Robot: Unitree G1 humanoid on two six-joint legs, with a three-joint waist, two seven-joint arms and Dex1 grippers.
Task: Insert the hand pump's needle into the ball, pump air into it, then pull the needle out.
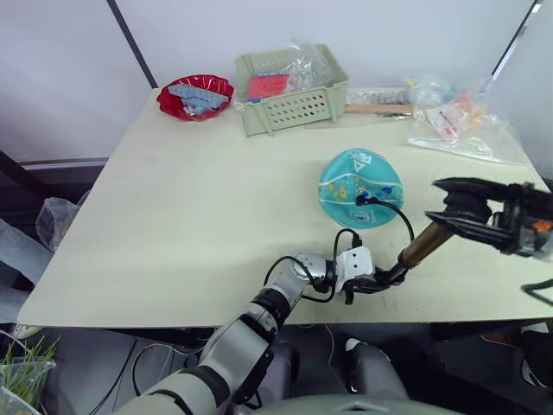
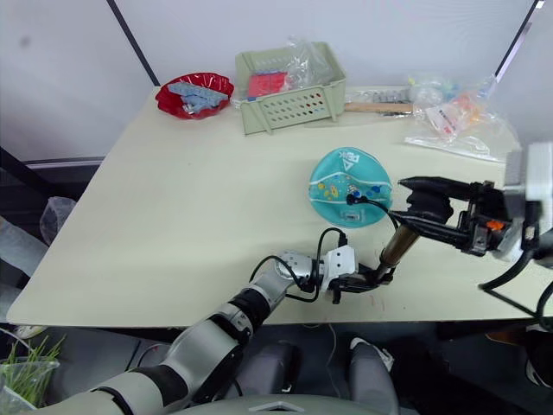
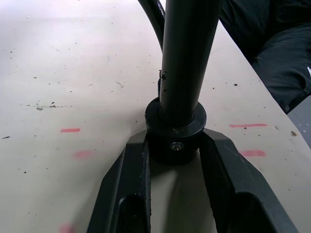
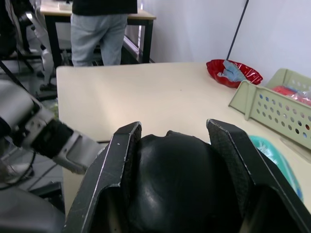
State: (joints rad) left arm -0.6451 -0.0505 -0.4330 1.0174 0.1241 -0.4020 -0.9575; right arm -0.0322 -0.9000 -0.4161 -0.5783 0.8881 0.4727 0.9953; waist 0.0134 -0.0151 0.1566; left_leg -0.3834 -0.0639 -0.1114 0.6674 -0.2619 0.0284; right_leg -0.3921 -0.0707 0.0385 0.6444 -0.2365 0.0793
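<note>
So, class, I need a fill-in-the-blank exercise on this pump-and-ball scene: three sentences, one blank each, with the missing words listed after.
1. The left tool grips the hand pump at its black ____ end cap.
2. The pump's thin black hose leads to the teal ____, where the needle sits.
3. The right tool is closed on the pump's black ____.

Missing words: bottom; ball; handle

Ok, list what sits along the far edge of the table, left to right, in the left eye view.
Red bowl → green perforated basket → pale wooden stick → clear plastic bags of small items.
</note>
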